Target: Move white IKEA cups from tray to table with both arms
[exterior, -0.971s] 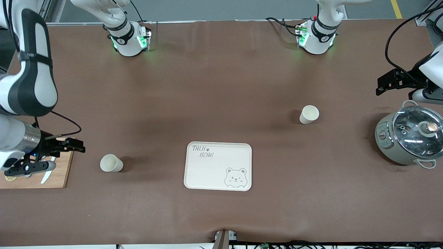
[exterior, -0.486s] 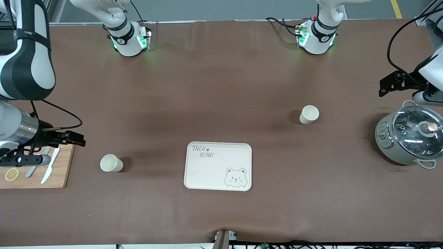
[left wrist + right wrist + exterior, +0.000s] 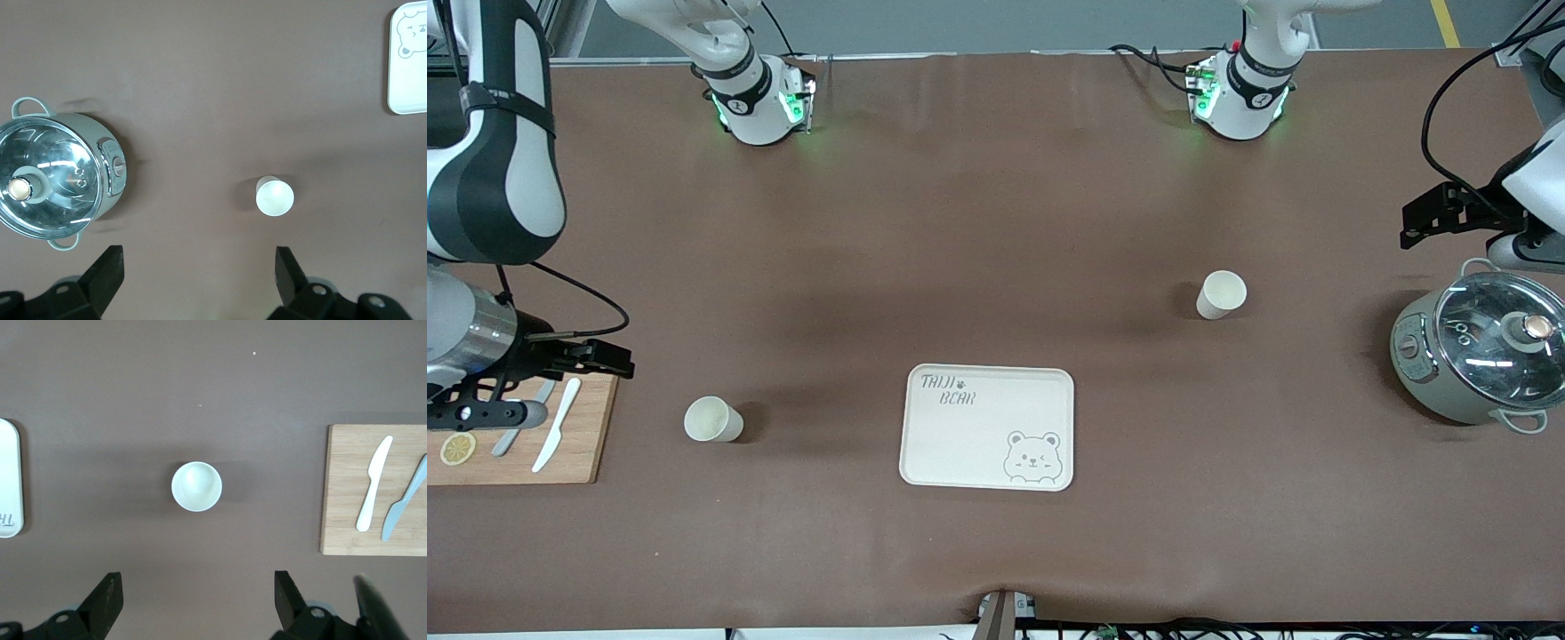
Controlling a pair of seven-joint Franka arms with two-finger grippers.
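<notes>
Two white IKEA cups stand upright on the brown table. One cup (image 3: 713, 420) is toward the right arm's end, beside the bear-print tray (image 3: 987, 467), and shows in the right wrist view (image 3: 196, 486). The other cup (image 3: 1221, 294) is toward the left arm's end, farther from the front camera, and shows in the left wrist view (image 3: 274, 197). My right gripper (image 3: 197, 593) is open and empty, high over the table beside the cutting board. My left gripper (image 3: 199, 270) (image 3: 1427, 218) is open and empty, high over the table beside the pot.
A grey-green pot with a glass lid (image 3: 1480, 351) stands at the left arm's end. A wooden cutting board (image 3: 578, 449) with two knives and a lemon slice (image 3: 456, 447) lies at the right arm's end. The tray holds nothing.
My right gripper has risen, uncovering the knives and lemon slice on the board. My left gripper has shifted slightly. The cups have not moved.
</notes>
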